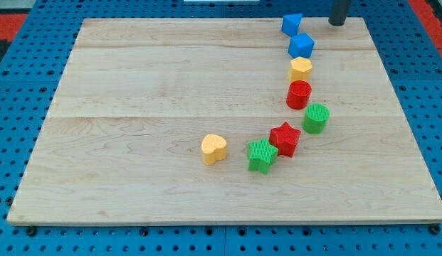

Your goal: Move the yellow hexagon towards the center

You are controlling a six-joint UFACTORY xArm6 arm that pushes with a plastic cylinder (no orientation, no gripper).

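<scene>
Starting at the view's left, most of the wooden tabletop [135, 107] lay bare to us. The first block was a yellow heart [214, 149], below the middle of the board. Just right of it sat a green star [262, 156], touching a red star [285, 139] up and to its right. A green cylinder [316, 118] stood close beside that. From there the blocks curved up towards the top edge — a red cylinder [299, 94], then the yellow hexagon [300, 69] touching it from above, well right of the board's centre. Above the hexagon came a blue cube [301, 46], then another blue block [292, 24] near the top edge. We carried no gripper — only our rod; my tip [337, 23] stood at the top edge near the top right corner, right of the blue blocks and clear of every block.
</scene>
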